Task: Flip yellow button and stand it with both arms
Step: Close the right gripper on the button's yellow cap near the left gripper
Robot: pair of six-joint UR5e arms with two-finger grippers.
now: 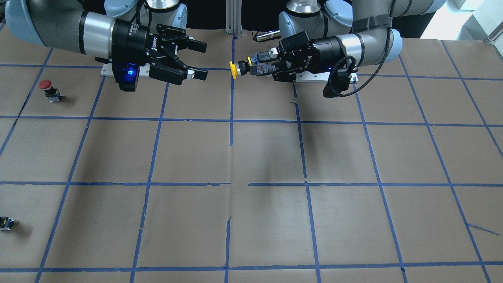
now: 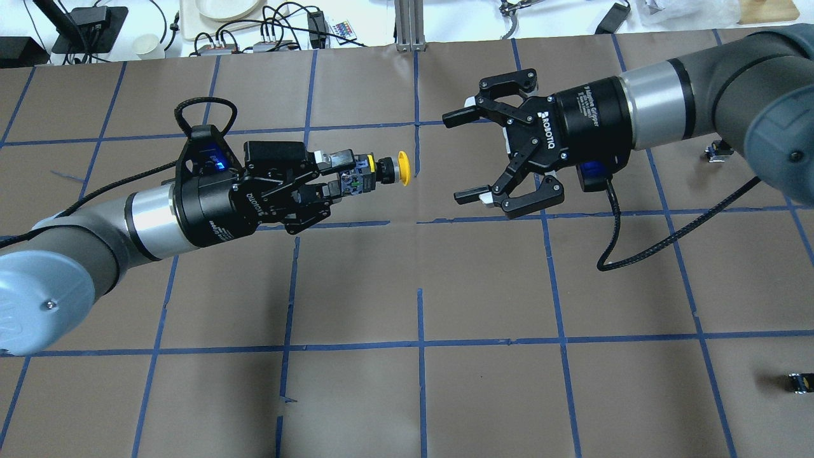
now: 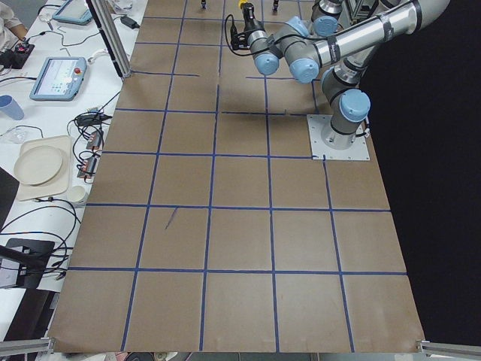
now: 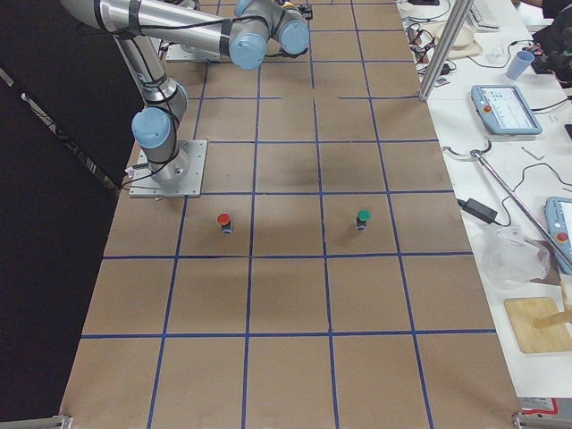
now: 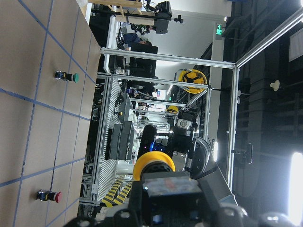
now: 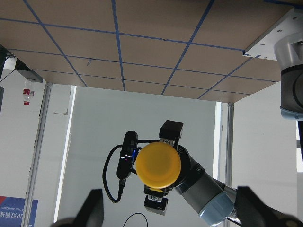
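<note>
The yellow button (image 2: 403, 167) is held level above the table, its black-and-metal body clamped in my left gripper (image 2: 343, 172) and its yellow cap (image 1: 233, 70) pointing toward the right arm. My right gripper (image 2: 455, 157) is open, its jaws spread wide, a short gap away from the cap and facing it. Nothing sits between its fingers (image 1: 197, 46). In the right wrist view the yellow cap (image 6: 158, 164) shows head-on, centred between the two finger pads. In the left wrist view the cap (image 5: 154, 165) sticks out past the left gripper, with the right gripper behind it.
A red-capped button (image 1: 46, 84) stands at the table's right-arm side. A green-capped button (image 4: 363, 217) stands further out. Cables and dishes (image 2: 222, 19) crowd the bench beyond the table.
</note>
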